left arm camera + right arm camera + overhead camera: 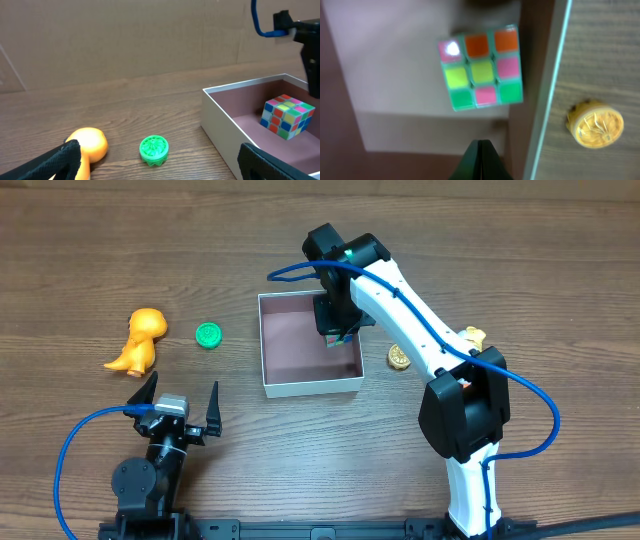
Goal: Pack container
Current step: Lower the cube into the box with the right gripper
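The container (310, 387) is a square white-walled box with a pinkish-brown floor at the table's middle. A multicoloured puzzle cube (481, 67) lies on its floor near the right wall (555, 75). It also shows in the left wrist view (286, 116), inside the box (220, 115). My right gripper (335, 320) hovers over the box with its fingers (481, 145) shut and empty, just above the cube. My left gripper (180, 405) is open and empty at the front left (160, 167), facing the toys.
An orange dinosaur toy (140, 340) (90, 145) and a green ridged cap (208, 334) (154, 149) lie left of the box. A gold cap (400, 357) (595, 124) lies just right of it. A small yellow thing (472, 335) shows behind the right arm.
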`<state>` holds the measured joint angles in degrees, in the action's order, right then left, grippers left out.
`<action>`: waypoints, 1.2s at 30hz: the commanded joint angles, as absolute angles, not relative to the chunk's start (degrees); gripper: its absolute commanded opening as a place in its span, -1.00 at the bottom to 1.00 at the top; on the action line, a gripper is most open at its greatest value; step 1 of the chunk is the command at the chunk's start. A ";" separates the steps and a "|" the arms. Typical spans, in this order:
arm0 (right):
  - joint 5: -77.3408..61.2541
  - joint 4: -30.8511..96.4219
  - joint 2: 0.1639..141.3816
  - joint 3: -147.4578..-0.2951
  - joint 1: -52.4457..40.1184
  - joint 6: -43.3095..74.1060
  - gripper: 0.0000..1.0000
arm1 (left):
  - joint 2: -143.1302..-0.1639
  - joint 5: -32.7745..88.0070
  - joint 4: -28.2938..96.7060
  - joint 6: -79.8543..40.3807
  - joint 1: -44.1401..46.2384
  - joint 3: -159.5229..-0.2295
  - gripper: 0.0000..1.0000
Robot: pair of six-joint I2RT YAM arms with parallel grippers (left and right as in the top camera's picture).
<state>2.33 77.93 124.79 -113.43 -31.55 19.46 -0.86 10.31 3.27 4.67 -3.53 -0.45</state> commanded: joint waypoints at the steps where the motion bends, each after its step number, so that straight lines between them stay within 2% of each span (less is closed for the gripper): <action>1: 1.13 75.35 124.20 -111.28 -31.59 19.09 -0.92 | -0.32 10.13 3.25 5.17 -3.97 -0.25 1.00; 19: 1.17 70.63 124.22 -103.98 -31.59 19.11 -0.92 | -0.32 10.13 3.25 5.17 -3.95 -0.25 1.00; 28: 1.17 67.51 124.22 -103.24 -31.59 19.09 -0.81 | -0.32 10.13 3.25 5.17 -3.97 -0.25 1.00; 36: 1.45 64.75 124.22 -102.80 -31.48 19.07 -0.81 | -0.32 10.13 3.25 5.17 -3.97 -0.25 1.00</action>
<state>1.30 65.73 124.79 -103.26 -31.55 19.27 -0.86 10.31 3.27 4.67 -3.53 -0.45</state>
